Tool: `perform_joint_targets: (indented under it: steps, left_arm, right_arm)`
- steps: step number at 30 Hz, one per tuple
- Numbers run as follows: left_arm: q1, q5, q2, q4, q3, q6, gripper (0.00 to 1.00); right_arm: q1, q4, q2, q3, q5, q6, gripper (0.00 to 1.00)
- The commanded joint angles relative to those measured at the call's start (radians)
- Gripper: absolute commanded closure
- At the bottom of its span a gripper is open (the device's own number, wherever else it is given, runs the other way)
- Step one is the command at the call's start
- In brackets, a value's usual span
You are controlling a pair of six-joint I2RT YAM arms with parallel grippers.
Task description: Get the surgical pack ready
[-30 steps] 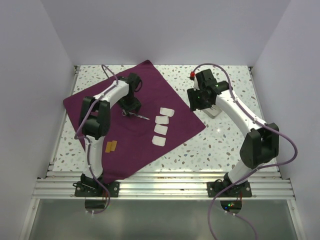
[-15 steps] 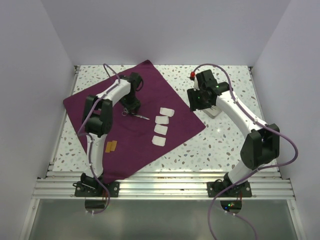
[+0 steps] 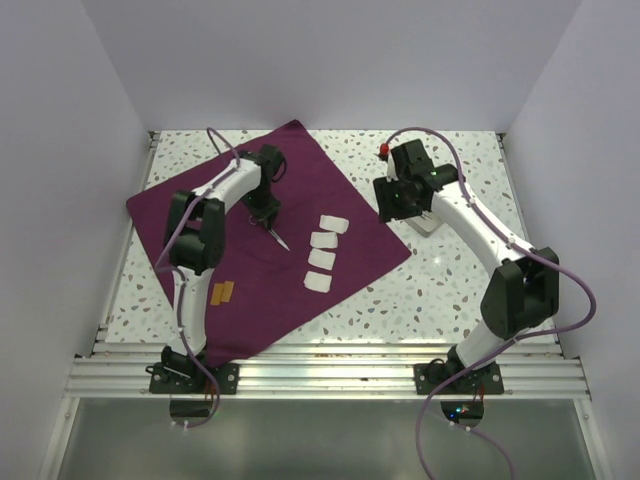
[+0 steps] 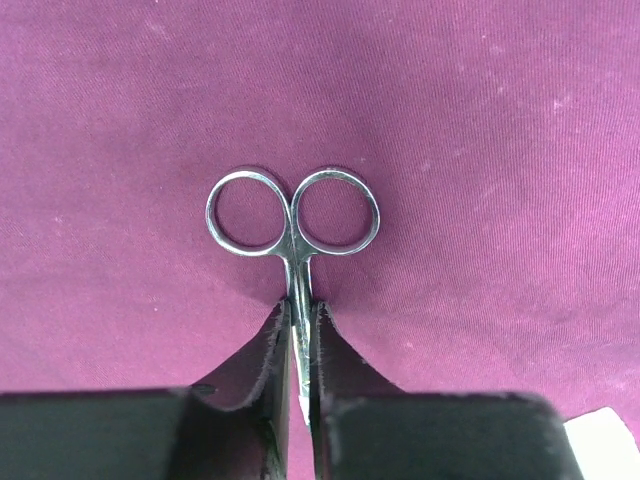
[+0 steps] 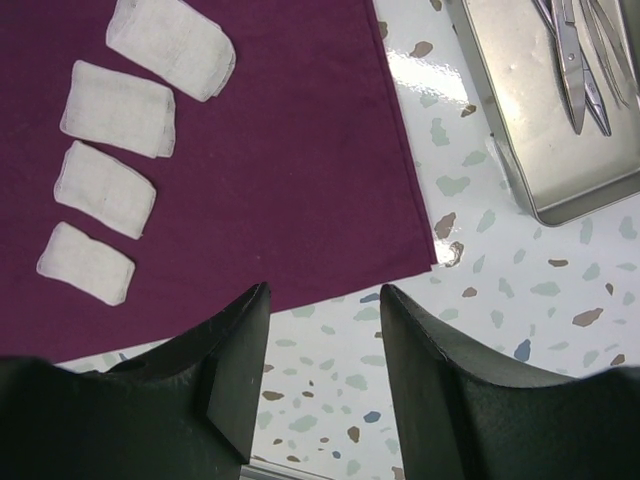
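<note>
The speckled table [image 3: 450, 290] carries the surgical pack [image 3: 300, 175], a deep purple cloth spread flat and turned cornerwise over the table's left and middle portions, its near corner reaching the rail by my left base. A grey metal tray [image 5: 520, 90] sits on bare table just off the cloth's right corner and holds further steel instruments. Four white gauze pads [image 3: 321, 258] lie in a row on the cloth's right half. A ring-handled steel instrument [image 4: 296, 270] is positioned left of the pads; I cannot tell whether it rests on the fabric or is raised off it. My left pincer [image 4: 298, 320] is clenched on its shank just below the rings. My right pincer [image 5: 323, 300] hangs released and empty above the cloth's right edge. The step in hand appears to be arranging this instrument on the cloth. The next move calls for a steady grip and placement apart from the gauze.
</note>
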Motion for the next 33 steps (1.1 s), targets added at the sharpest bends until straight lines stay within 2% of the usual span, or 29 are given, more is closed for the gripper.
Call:
perform_joint_targets:
  steps: [1,2,7,16,23,28,33]
  left_arm:
    - [0.001,-0.004,-0.032,0.030,-0.033,0.013,0.95]
    - [0.003,0.018,-0.041,0.058,-0.041,0.031,1.00]
    - [0.006,0.059,-0.114,0.133,-0.114,0.086,1.00]
    - [0.007,0.087,-0.224,0.217,-0.217,0.134,1.00]
    - [0.007,0.136,-0.291,0.260,-0.312,0.138,1.00]
    - [0.007,0.145,-0.308,0.274,-0.332,0.143,1.00]
    - [0.007,0.145,-0.310,0.279,-0.346,0.149,1.00]
  right_arm:
    - [0.019,0.027,-0.009,0.021,-0.007,0.010,0.48]
    - [0.024,0.027,-0.003,0.027,-0.034,0.009,0.48]
    - [0.068,0.092,0.043,0.050,-0.190,0.038,0.48]
    - [0.122,0.233,0.141,0.055,-0.384,0.183,0.50]
    - [0.148,0.531,0.236,0.006,-0.617,0.343,0.47]
    - [0.199,0.594,0.331,0.052,-0.642,0.367,0.44]
    - [0.245,0.564,0.428,0.136,-0.630,0.336,0.45]
